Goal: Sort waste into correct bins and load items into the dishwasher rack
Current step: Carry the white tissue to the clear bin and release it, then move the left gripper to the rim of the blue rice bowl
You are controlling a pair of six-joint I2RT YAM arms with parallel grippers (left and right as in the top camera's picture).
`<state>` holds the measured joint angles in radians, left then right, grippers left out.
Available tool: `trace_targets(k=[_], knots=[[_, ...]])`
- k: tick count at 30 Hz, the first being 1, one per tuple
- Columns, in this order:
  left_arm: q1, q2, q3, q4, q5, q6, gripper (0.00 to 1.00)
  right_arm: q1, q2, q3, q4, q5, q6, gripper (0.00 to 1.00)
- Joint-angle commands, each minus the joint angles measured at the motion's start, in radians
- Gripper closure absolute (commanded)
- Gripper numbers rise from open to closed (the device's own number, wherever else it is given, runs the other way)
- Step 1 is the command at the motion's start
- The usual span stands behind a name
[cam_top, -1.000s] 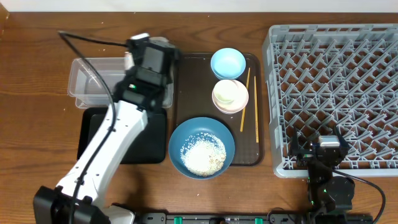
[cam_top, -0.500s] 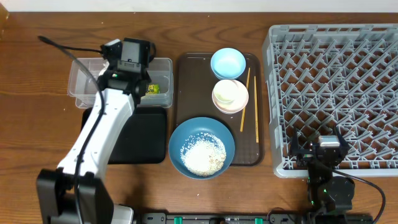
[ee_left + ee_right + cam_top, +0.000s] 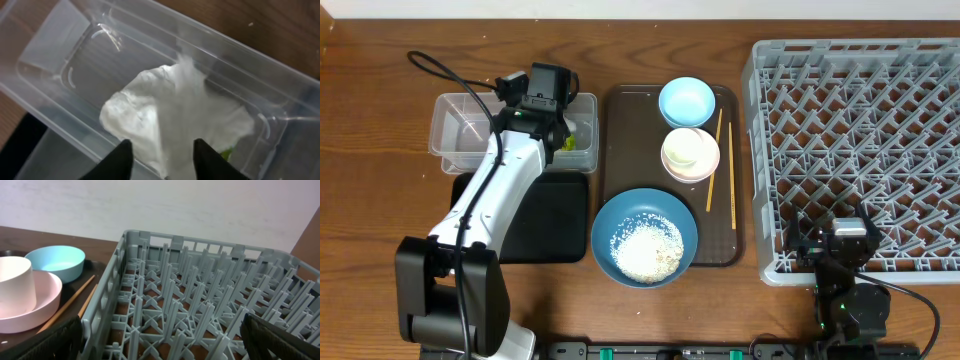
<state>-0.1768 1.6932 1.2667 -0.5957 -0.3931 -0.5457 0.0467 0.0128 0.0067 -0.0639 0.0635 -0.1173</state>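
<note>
The crumpled white tissue (image 3: pixel 170 115) lies in the clear tub (image 3: pixel 455 110) at far left, beside the yellow-green wrapper (image 3: pixel 568 143). It looks light, soft and clingy, so a raised fold is the place to pinch. My left gripper (image 3: pixel 165 160) hangs just above it, jaws half parted, seemingly holding nothing. My right gripper (image 3: pixel 160 340) gapes wide and empty at the dishwasher rack (image 3: pixel 860 60), near its near-left corner.

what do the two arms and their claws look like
Left arm: white rounded links with black joints, a black cable looping off behind it, and a black left claw with two tapered fingers. Right arm: compact and all black, with a wide black right claw.
</note>
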Motion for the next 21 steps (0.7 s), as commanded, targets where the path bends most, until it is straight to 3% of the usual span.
trace_targets(k=[1,4,7,14,21], knots=[[0.003,-0.033,-0.004,-0.002,0.027,-0.002,0.53,-0.007,0.000,-0.001,-0.004,0.007,-0.003,0.01],[0.003,-0.070,-0.004,-0.002,0.098,0.000,0.51,-0.007,0.000,-0.001,-0.004,0.007,-0.003,0.01],[0.002,-0.134,-0.004,-0.017,0.270,0.010,0.50,-0.007,0.000,-0.001,-0.004,0.007,-0.003,0.01],[-0.027,-0.271,-0.004,-0.165,0.580,0.017,0.50,-0.007,0.000,-0.001,-0.004,0.007,-0.003,0.01],[-0.143,-0.345,-0.004,-0.393,0.640,0.056,0.51,-0.007,0.000,-0.001,-0.004,0.007,-0.003,0.01]])
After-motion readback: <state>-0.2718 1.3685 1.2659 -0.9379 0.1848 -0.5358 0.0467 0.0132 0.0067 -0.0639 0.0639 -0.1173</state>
